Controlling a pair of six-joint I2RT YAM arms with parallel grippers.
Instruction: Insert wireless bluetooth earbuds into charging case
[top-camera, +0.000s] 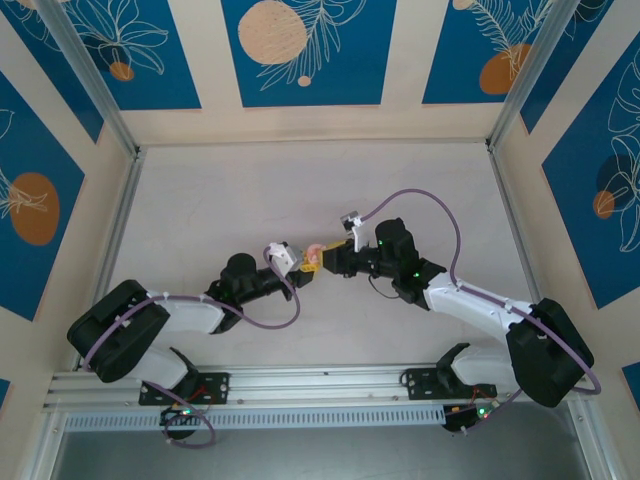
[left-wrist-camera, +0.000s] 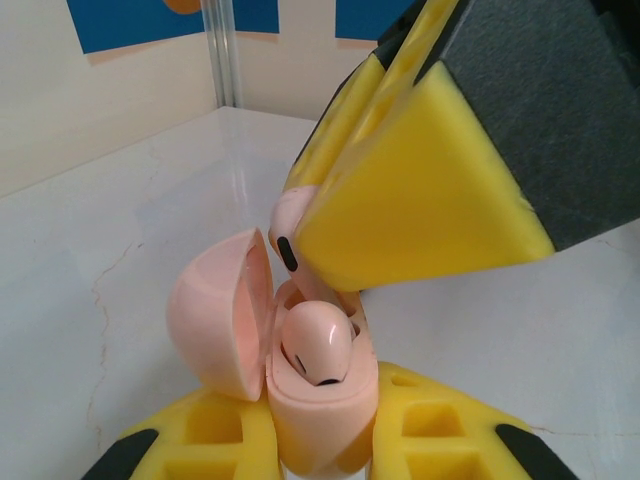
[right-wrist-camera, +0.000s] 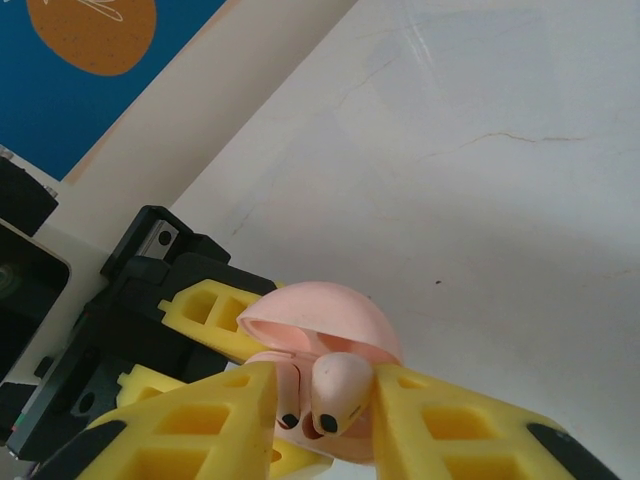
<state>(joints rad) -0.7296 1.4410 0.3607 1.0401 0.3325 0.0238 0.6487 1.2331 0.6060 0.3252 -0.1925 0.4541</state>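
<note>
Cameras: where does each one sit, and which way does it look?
Top external: above, behind the arms, looking down at the table; both arms, left claw, right claw.
Left wrist: on the left arm, facing the open pink case; own fingers.
Right wrist: on the right arm, facing that case; own fingers.
Both wrist views share the case.

Two robot arms share one table (top-camera: 250, 190): the left arm (top-camera: 190, 315) and the right arm (top-camera: 470, 300). There are two grippers, the left gripper (top-camera: 300, 266) and the right gripper (top-camera: 328, 260), each with two yellow fingers. There is one pale pink charging case (left-wrist-camera: 215, 320) and two pale pink earbuds, the first earbud (left-wrist-camera: 318, 345) and the second earbud (left-wrist-camera: 283, 225).
</note>
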